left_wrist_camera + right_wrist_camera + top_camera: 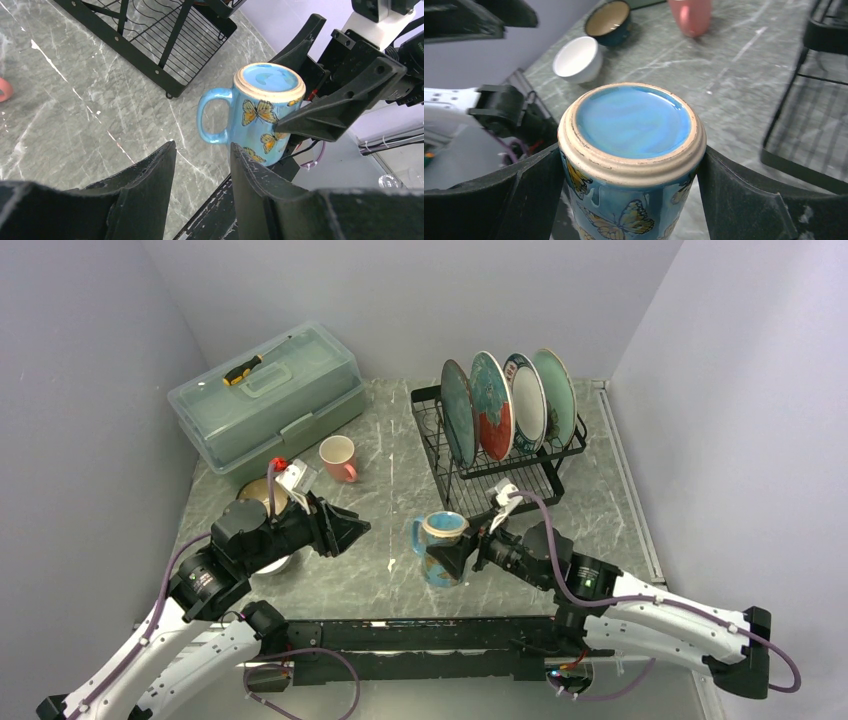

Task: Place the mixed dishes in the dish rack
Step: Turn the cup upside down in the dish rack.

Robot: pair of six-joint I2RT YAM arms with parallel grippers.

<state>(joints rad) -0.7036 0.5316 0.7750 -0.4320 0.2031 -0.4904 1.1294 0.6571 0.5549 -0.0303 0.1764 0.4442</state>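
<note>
My right gripper (447, 558) is shut on the blue butterfly mug (440, 538), which is upside down with its flat base up, near the table's front edge. In the right wrist view the fingers (531, 187) press both sides of the mug (631, 125). My left gripper (352, 530) is open and empty, a short way left of the mug, pointing at it (260, 115). The black dish rack (470, 480) holds four upright plates: teal (458, 412), patterned (492, 405), white dark-rimmed (527, 400), pale green (556, 390). The pink mug (338, 457) stands left of the rack.
A white bowl (578, 58) and a tan-lined bowl (608, 20) sit at the left under my left arm. A translucent green lidded box (265, 395) with a yellow-and-black screwdriver (243, 370) on it stands at the back left. Walls close both sides.
</note>
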